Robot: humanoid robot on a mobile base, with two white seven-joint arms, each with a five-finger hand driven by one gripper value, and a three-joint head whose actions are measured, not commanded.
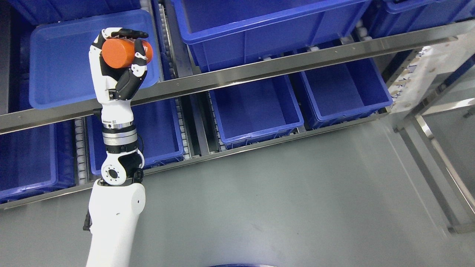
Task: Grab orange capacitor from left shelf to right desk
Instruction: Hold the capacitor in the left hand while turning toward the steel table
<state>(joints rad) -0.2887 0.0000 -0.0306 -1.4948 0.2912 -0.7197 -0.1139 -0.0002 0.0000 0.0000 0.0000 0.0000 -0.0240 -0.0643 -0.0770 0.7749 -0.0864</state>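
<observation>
I have the orange capacitor (124,53) pinched in the left robot hand (120,59), fingers curled over it and thumb under, held above the upper-left blue bin (59,66) of the shelf; its long axis lies roughly horizontal across the palm. The table is not identifiable in view, so I judge the carry must go rightward. I can read no label on the capacitor; the wrist marking is too small.

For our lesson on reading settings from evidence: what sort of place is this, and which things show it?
Probably a warehouse or factory parts store: blue plastic bins sit in rows on a metal shelf rack with roller tracks, above a plain grey floor. The left hand holds an orange capacitor.
</observation>
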